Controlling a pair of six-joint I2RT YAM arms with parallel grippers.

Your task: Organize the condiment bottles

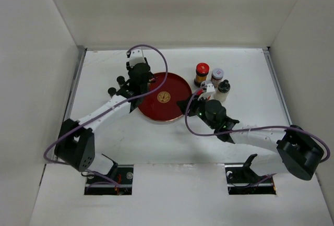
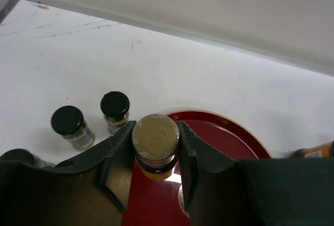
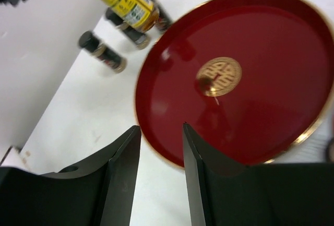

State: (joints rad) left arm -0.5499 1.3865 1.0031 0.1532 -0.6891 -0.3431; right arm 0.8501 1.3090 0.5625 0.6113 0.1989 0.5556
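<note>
Our left gripper (image 1: 140, 91), seen from above, hangs at the red tray's (image 1: 175, 87) left rim on the white, white-walled table (image 1: 245, 64). Its wrist camera shows us it clamped on a gold-capped bottle (image 2: 155, 137) over that rim. Our right gripper (image 3: 160, 132) gapes empty above the tray's edge

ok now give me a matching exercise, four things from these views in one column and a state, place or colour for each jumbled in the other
Things:
1. left tool
2. right tool
3. red-lidded jar
4. tray

Descriptions:
a. open, nothing between its fingers
b. standing upright beside the white-lidded jar
c. shut on the gold-capped bottle
d. round, dark red, with a gold emblem in the middle

Pairs: 1-c, 2-a, 3-b, 4-d
</note>
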